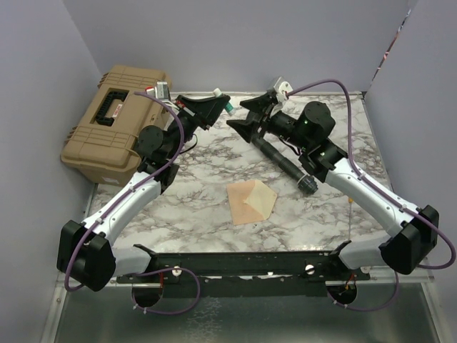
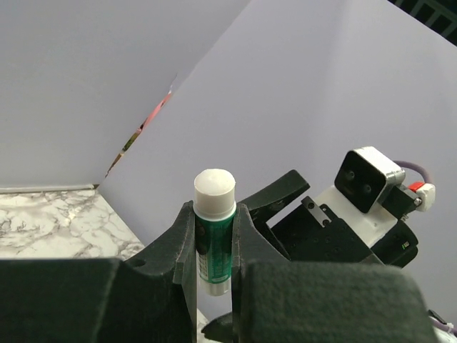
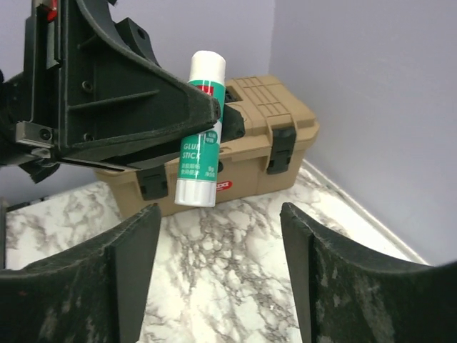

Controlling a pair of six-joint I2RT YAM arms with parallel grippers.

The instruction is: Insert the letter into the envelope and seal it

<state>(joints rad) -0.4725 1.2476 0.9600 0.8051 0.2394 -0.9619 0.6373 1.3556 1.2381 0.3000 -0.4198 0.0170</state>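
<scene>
at the wrists, glue stick [image 3: 201,143], overhead, envelope [image 1: 251,201]

There are two arms, the left arm [image 1: 132,196] and the right arm [image 1: 368,191], on one marble-patterned surface [image 1: 193,218]. Each carries one tool, making two: the left tool [image 1: 218,107] and the right tool [image 1: 243,116], with two fingers apiece. There is one glue stick [image 3: 201,136]. One tan hard case [image 1: 114,125] shows two black latches in the right wrist view. One envelope [image 1: 251,202] is visible; whether a separate letter lies with it cannot be told.
</scene>
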